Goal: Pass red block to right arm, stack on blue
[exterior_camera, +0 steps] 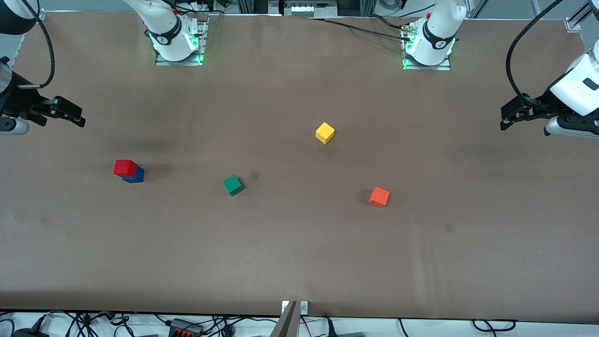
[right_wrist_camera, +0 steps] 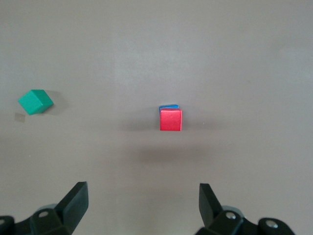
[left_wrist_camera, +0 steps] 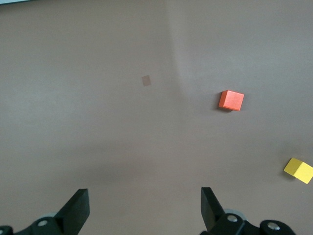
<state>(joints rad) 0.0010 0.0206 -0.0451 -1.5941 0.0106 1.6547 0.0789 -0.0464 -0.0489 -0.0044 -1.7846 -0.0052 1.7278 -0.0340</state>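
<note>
Front view: red block (exterior_camera: 125, 167) is seen stacked on blue block (exterior_camera: 136, 176) toward the right arm's end of the table | left wrist view: left gripper (left_wrist_camera: 144, 208) is held with jaws apart over bare table (left_wrist_camera: 98, 122) | right wrist view: right gripper (right_wrist_camera: 143, 203) is held jaws apart, empty.

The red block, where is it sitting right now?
The red block sits on the blue block toward the right arm's end of the table, with the green block its nearest neighbour.

brown table (exterior_camera: 299, 252), blue (exterior_camera: 136, 176), green cube (exterior_camera: 233, 185), yellow cube (exterior_camera: 325, 133), orange cube (exterior_camera: 379, 197)
</note>
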